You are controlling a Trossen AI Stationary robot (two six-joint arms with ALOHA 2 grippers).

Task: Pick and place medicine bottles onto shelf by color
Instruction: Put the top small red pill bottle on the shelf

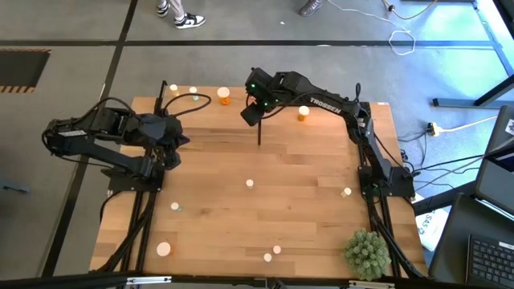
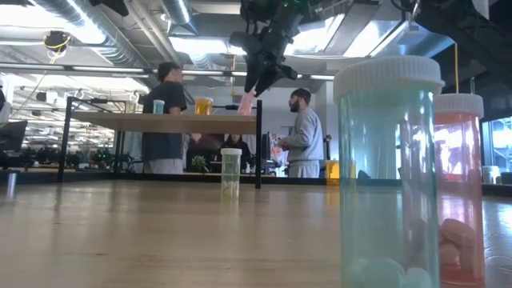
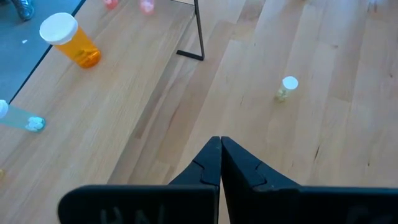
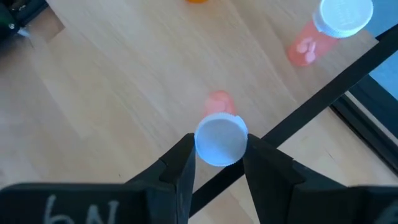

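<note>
My right gripper (image 4: 217, 155) hangs above the far middle of the table (image 1: 265, 209), over the shelf (image 2: 160, 122), its jaws partly apart and clamped on the white cap of a reddish bottle (image 4: 219, 134), which hangs below them clear of the shelf surface. In the low view the same reddish bottle shows as a small pink shape under the fingertips, above the shelf's near right post. Another reddish bottle (image 4: 329, 28) stands on the shelf just beyond a black rail. An orange bottle (image 1: 223, 96) stands on the far part of the shelf and a second orange bottle on the table beside it, to the left and right of the gripper. A pale green bottle (image 2: 230, 172) stands on the table in front of the shelf. My left gripper (image 3: 220, 163) waits at the left side of the table, jaws pressed together, holding nothing.
</note>
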